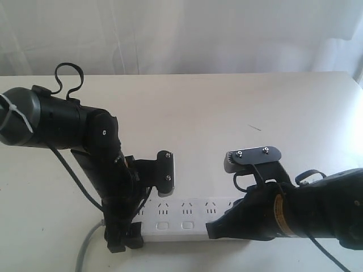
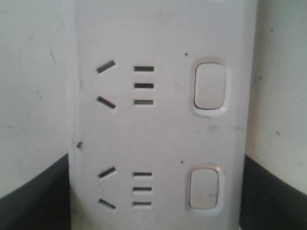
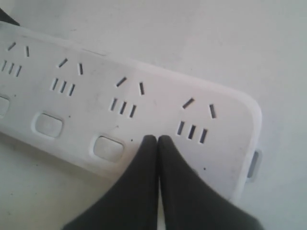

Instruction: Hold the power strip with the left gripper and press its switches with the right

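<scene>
The white power strip (image 1: 187,218) lies along the table's near edge, with its grey cord (image 1: 85,249) leaving at the left end. My left gripper (image 1: 125,241) clamps that end, and its black fingers (image 2: 33,201) press both long sides of the power strip (image 2: 158,134). Two switches (image 2: 209,86) show in the left wrist view. My right gripper (image 3: 157,140) is shut, its tips together on the power strip (image 3: 96,103) below the last socket group. That group's switch is hidden under the tips. The neighbouring switch (image 3: 108,147) lies uncovered beside them. Two more switches (image 1: 164,225) show between the arms.
The pale table (image 1: 227,107) stretches back to a white curtain (image 1: 181,34). Both wrist camera mounts (image 1: 167,170) hang over the strip. The right arm (image 1: 317,215) covers the strip's right part in the exterior view.
</scene>
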Tool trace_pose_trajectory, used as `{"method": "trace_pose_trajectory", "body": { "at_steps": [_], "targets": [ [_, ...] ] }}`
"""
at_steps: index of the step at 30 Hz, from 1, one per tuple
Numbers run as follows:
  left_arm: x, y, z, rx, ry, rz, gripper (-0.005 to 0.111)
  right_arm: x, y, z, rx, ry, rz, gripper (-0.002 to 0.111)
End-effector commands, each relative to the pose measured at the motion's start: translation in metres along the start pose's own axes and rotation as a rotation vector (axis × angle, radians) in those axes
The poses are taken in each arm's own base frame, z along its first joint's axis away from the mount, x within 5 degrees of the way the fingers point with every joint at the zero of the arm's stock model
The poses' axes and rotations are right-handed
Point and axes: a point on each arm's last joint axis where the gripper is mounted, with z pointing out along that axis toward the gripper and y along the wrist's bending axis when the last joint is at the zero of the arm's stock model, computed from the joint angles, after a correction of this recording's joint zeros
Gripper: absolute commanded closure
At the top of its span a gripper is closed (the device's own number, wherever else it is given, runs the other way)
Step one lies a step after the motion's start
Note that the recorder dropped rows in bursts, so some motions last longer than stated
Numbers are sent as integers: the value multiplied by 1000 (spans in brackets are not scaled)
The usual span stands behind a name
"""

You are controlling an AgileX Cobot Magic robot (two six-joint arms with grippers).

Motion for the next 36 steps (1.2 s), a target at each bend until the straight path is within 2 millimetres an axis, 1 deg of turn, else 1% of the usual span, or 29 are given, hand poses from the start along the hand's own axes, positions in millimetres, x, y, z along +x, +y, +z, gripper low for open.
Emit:
{"method": "trace_pose_trajectory", "body": {
  "at_steps": [1, 5, 7, 11, 12, 13, 14, 16, 18, 19, 20, 25, 29, 32, 36],
  "targets": [
    [18, -18, 21, 196, 138, -10, 107, -7, -1, -15, 28, -67, -65, 108],
    [18, -19, 21, 199, 137, -13, 107, -26, 6, -46, -8, -218, -74, 108],
    [18, -19, 21, 199, 137, -13, 107, -32, 8, -61, -13, -284, -78, 108],
    [17, -18, 21, 189, 129, -18, 106, -39, 6, -87, 26, -397, -71, 108],
    [17, -18, 22, 189, 124, -22, 103, -40, 5, -93, 39, -421, -68, 108],
    [17, -18, 22, 185, 121, -24, 97, -41, 5, -98, 47, -441, -68, 108],
    [17, -18, 22, 185, 119, -25, 88, -41, 5, -102, 51, -457, -71, 108],
    [16, -17, 22, 182, 116, -29, 62, -42, 5, -106, 53, -477, -73, 108],
    [15, -16, 22, 168, 104, -34, 24, -42, 5, -108, 51, -483, -73, 108],
    [14, -15, 22, 159, 97, -44, 10, -42, 5, -109, 51, -486, -73, 108],
    [14, -14, 22, 149, 95, -67, 2, -42, 5, -109, 51, -486, -73, 108],
    [18, -15, 21, 151, 131, -38, 2, -42, 4, -109, 55, -486, -72, 108],
    [15, -14, 6, 116, 107, -27, 2, -42, 3, -109, 72, -488, -84, 108],
    [8, -12, -15, 65, 61, -19, 2, -42, 3, -109, 73, -488, -88, 108],
    [-2, -12, -52, -8, -8, -7, 2, -42, 3, -109, 80, -489, -91, 108]
  ]
}}
